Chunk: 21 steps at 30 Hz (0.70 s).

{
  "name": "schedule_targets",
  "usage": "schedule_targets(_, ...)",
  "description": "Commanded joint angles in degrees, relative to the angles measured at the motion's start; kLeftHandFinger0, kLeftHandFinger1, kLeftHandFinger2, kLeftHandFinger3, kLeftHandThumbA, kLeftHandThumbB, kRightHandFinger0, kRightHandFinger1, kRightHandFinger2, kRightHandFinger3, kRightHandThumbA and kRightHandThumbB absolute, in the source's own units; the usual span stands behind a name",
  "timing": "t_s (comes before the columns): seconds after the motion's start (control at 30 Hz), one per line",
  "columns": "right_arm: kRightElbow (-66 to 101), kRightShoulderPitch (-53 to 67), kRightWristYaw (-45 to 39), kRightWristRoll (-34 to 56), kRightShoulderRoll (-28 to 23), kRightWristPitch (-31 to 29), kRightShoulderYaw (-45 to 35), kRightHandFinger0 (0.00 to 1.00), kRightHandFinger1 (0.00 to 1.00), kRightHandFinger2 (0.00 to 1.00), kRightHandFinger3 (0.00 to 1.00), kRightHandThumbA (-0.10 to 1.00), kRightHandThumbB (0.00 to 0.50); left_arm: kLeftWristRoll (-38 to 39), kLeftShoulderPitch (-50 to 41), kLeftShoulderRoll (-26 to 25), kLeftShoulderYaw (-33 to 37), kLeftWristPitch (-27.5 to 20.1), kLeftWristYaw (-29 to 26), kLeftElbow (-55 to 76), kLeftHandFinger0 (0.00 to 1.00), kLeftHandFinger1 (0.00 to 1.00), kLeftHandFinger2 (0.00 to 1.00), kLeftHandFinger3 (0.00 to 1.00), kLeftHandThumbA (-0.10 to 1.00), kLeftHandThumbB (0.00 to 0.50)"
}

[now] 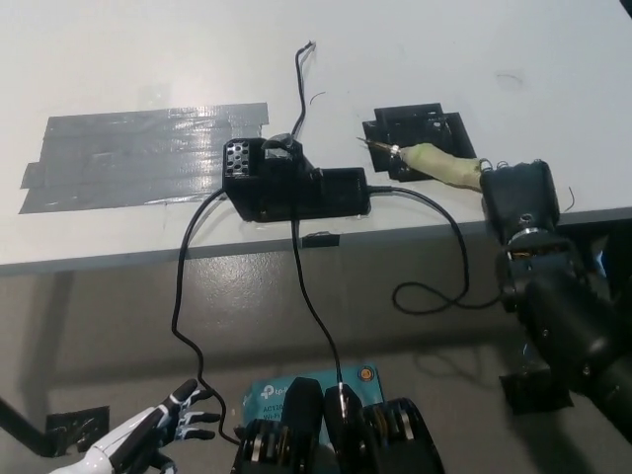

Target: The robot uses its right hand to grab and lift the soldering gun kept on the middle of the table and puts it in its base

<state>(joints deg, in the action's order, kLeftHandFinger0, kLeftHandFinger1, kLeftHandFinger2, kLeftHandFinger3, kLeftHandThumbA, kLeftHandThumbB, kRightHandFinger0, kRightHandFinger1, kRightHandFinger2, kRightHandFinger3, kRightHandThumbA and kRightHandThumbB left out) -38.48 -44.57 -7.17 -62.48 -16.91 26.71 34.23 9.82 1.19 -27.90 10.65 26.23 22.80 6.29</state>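
The soldering gun (434,163) has a pale green handle and a thin metal tip. It lies low over a black square pad (415,130) on the white table (444,59), tip pointing left. My black right hand (517,196) is at the table's near right edge, shut on the rear end of the handle. The black base unit (291,186), with a perforated block at its left end, sits at the middle of the table, left of the tip. My white left hand (148,441) rests open at the lower left, below the table.
Strips of grey tape (138,158) cover the table's left part. Black cables (178,286) run from the base over the near edge and hang in loops toward the floor. A thin wire (296,79) trails away behind the base.
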Motion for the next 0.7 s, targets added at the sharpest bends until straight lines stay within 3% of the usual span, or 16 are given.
schedule_targets(0.0,-1.76,5.05,0.96,8.16,0.78,-2.52,-4.72,0.01,0.34,0.62,0.55,-0.10,0.035,1.04,0.15,-1.59,-0.53,0.70,1.14,0.52,1.00,0.92,0.90,1.00,1.00,0.500)
schedule_targets(0.03,-1.48,5.28,2.20,9.68,1.10,-3.33,-7.01,0.00,0.34,0.61,0.60,-0.10,0.047,0.90,0.10,-1.64,-0.53,0.70,1.06,0.57,1.00,0.89,0.88,1.00,1.00,0.500)
schedule_targets(0.1,-0.47,5.41,2.89,11.39,1.60,-3.50,-10.41,0.00,0.31,0.59,0.57,-0.10,0.000,0.85,-0.10,-1.70,-0.61,0.70,0.79,0.75,1.00,0.89,0.88,1.00,1.00,0.500)
schedule_targets(0.13,-0.29,5.43,3.00,11.52,1.66,-3.98,-11.00,0.00,0.32,0.61,0.58,-0.10,0.000,1.03,-0.10,-1.68,-0.68,0.70,0.87,0.59,1.00,0.89,0.88,1.00,1.00,0.500)
schedule_targets(0.17,0.70,5.42,3.31,12.21,1.54,-4.72,-12.16,0.02,0.35,0.64,0.61,-0.10,0.000,1.27,-0.03,-1.57,-0.85,0.70,1.11,0.20,1.00,0.89,0.88,1.00,1.00,0.500)
schedule_targets(0.23,1.20,5.25,3.17,12.71,1.53,-5.20,-13.24,0.00,0.32,0.60,0.70,-0.03,0.000,0.90,-0.11,-1.71,-0.76,0.70,1.13,0.25,1.00,0.89,0.87,1.00,1.00,0.500)
schedule_targets(0.27,2.18,5.07,4.04,13.80,1.20,-6.64,-14.45,0.00,0.28,0.56,0.78,-0.10,0.000,0.97,-0.14,-1.77,-0.82,0.70,0.88,0.31,1.00,0.91,0.88,1.00,1.00,0.500)
schedule_targets(0.3,2.30,4.85,4.01,13.91,1.06,-6.97,-14.71,0.00,0.26,0.52,0.66,-0.10,0.000,0.62,-0.07,-1.85,-0.74,0.70,0.98,0.32,1.00,0.92,0.89,1.00,1.00,0.500)
schedule_targets(0.37,3.00,4.62,5.09,14.39,0.78,-8.32,-15.40,0.00,0.25,0.52,0.77,-0.10,0.006,0.84,-0.07,-1.96,-0.79,0.70,0.91,0.27,1.00,0.93,0.89,1.00,1.00,0.500)
schedule_targets(0.5,4.06,4.22,6.70,14.26,-0.73,-11.58,-14.90,0.00,0.15,0.42,0.70,-0.10,0.000,1.03,0.06,-2.29,-0.50,0.70,0.79,0.26,1.00,0.94,0.91,1.00,1.00,0.490)
schedule_targets(0.57,3.94,4.00,7.32,13.93,-1.41,-13.20,-14.03,0.00,0.13,0.40,0.77,-0.10,0.012,0.87,-0.04,-2.39,-0.48,0.70,0.62,0.41,1.00,0.94,0.90,1.00,1.00,0.485)
schedule_targets(0.63,4.33,3.84,7.09,13.50,-2.33,-14.34,-12.93,0.00,0.10,0.36,0.80,-0.10,0.000,0.38,0.00,-2.46,-0.30,0.70,0.57,0.49,1.00,0.93,0.90,1.00,1.00,0.487)
schedule_targets(0.67,4.79,4.14,7.47,13.10,-2.72,-14.84,-12.43,0.00,0.09,0.34,0.79,-0.10,0.020,0.87,-0.18,-2.32,-0.44,0.70,0.57,0.51,1.00,0.93,0.90,1.00,1.00,0.477)
